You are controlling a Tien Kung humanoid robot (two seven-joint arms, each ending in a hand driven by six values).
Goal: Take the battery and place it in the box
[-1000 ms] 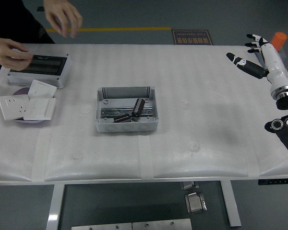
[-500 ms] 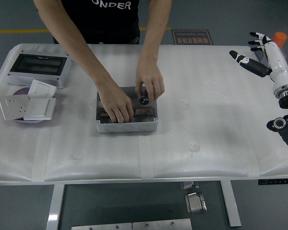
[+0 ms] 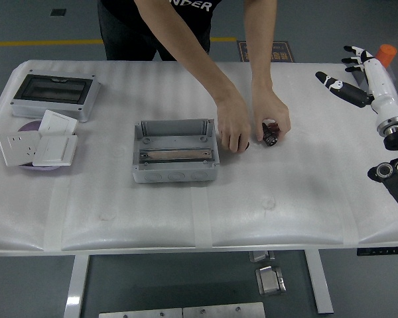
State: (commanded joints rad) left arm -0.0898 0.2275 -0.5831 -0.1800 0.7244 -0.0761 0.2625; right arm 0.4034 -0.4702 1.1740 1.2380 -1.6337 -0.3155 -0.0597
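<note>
Robot's right hand (image 3: pixel 351 79) hangs open-fingered while a person's hands (image 3: pixel 233 129) grip batteries (image 3: pixel 270 132) beside the box (image 3: pixel 176 151).

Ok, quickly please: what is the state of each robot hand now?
Left hand: not in view.
Right hand: open, fingers spread, holding nothing, raised at the table's far right.

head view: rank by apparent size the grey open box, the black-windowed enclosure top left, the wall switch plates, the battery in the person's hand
1. Grey open box.
2. Black-windowed enclosure, a little smaller; it sits farther from the camera, so the gap is unsure.
3. Wall switch plates, each alike.
4. Battery, smallest, partly covered by the person's hand.
</note>
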